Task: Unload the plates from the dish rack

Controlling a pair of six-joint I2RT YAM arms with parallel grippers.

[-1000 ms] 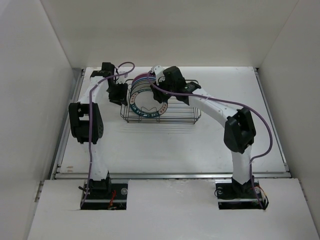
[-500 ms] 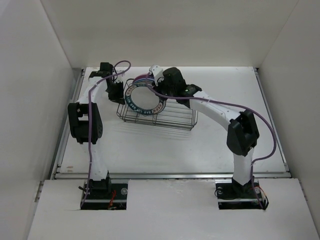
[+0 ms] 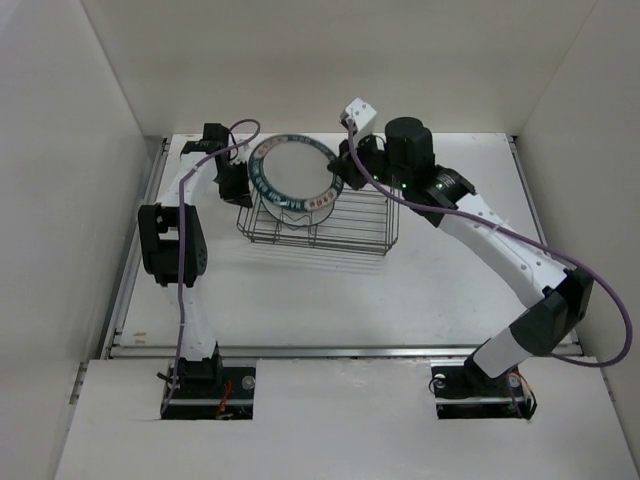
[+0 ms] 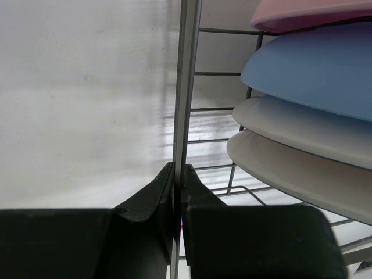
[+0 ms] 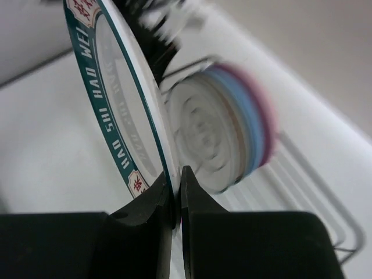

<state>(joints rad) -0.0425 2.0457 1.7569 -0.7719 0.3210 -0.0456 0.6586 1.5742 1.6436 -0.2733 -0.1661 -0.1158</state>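
Right fingers (image 5: 148,212) pinch the 3 o'clock rim of a white plate (image 3: 290,175) with a teal lettered border, held on edge above the dish rack (image 3: 345,228), over its 10 o'clock corner. Left fingers (image 4: 145,203) are clamped on the rack's wire rim at its 9 o'clock side. Inside stand other plates (image 4: 314,70): pink, blue and two pale ones. The rack sits toward 12 o'clock on the bench (image 3: 420,300).

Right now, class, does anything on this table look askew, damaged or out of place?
The dish rack sits slightly skewed, its near side not parallel to the table edge, with the left tool shut on its rim wire. Nothing looks spilled or broken; the right tool grips the teal-rimmed plate.
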